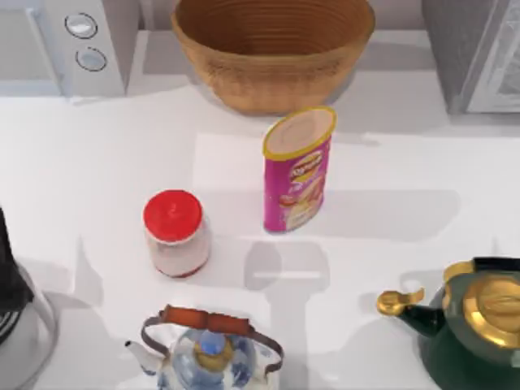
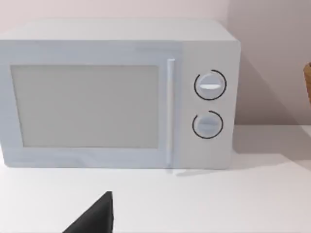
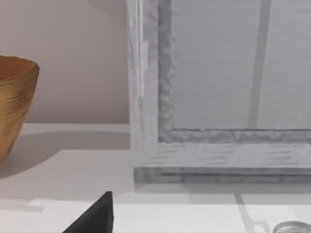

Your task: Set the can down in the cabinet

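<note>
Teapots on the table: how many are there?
2. The blue-and-white teapot stands at the table's front edge, middle; the green-and-gold teapot stands at the front right corner.

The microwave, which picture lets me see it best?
The left wrist view: the microwave faces the camera whole, with its door, handle and both round knobs. The top view catches just its corner at the table's back left, knobs included. The right wrist view looks at the cabinet and wicker basket instead.
</note>
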### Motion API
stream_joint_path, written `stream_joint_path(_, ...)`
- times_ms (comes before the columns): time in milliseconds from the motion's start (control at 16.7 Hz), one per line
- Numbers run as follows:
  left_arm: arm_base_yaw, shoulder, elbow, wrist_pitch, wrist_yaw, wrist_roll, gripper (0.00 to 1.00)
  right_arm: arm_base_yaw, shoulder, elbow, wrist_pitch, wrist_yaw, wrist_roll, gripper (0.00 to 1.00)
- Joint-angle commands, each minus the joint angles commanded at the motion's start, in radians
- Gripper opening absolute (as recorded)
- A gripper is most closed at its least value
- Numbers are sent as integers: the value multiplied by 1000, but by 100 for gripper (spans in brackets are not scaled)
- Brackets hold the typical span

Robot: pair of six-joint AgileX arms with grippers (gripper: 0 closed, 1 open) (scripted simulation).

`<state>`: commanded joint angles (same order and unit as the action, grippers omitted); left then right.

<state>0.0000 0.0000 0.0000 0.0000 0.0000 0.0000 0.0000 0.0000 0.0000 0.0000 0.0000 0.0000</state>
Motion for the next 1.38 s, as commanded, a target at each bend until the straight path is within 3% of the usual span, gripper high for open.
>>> stream_joint_path(240, 0, 0, 0, 0, 0, 0, 100, -9, 28, 8, 27, -9, -3, 100)
stream_joint_path(540, 0, 0, 0, 0, 0, 0, 100, -77, 258, 53, 232, -85, -13, 100)
stream_joint_path(1020, 0, 0, 0, 0, 0, 0, 100, -237, 977, 86, 805, -262, -21, 100)
stream_joint_path(1380, 0, 0, 0, 0, 0, 0, 100, -339, 1552, 83, 1244, -328, -55, 100)
